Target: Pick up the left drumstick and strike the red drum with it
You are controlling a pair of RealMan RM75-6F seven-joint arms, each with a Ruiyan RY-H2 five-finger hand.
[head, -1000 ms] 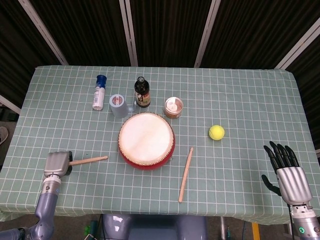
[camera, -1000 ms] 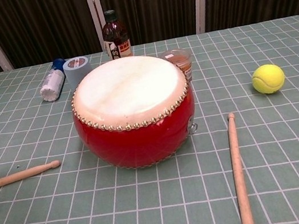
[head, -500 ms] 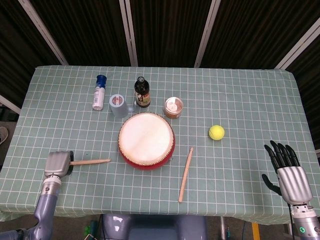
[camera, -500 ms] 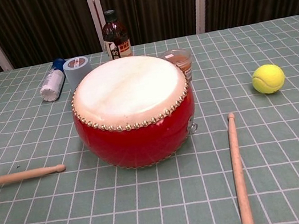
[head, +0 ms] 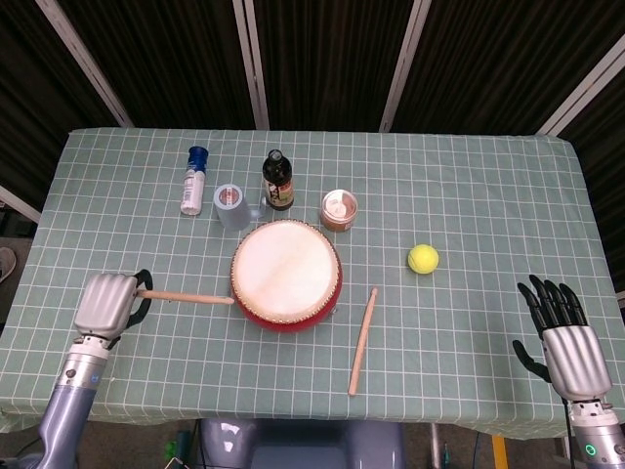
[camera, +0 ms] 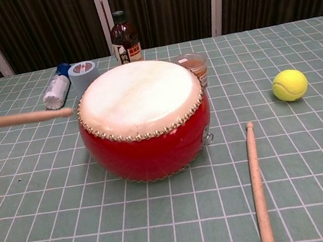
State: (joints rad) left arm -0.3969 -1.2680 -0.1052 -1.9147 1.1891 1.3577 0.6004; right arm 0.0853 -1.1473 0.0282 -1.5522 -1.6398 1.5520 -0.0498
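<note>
So the left drumstick (head: 186,296) is properly off the table now. A second ago it was lying low near the front-left part of the cloth, tip barely above the grid; now the chest view shows it hanging level at about the height of the drumhead, its rounded tip just short of the left rim of the red drum (head: 286,275). From above, the left hand (head: 105,303) has come up and in toward the drum, fingers curled around the butt end of the stick, and the tip looks like it's touching or just about at the drum's side. Can't tell for sure which from that angle.

That pretty much means the pickup part is done and the strike is what's left. The stick still looks a bit short of the white skin, so the hand probably needs to reach further right and then drop the tip onto it.

The right hand (head: 560,330) hasn't done anything, it sits near the front-right corner of the table with fingers spread and nothing in it. The second drumstick (head: 363,340) lies flat to the right of the drum, and the tennis ball (head: 423,258) sits further right, both untouched.
</note>
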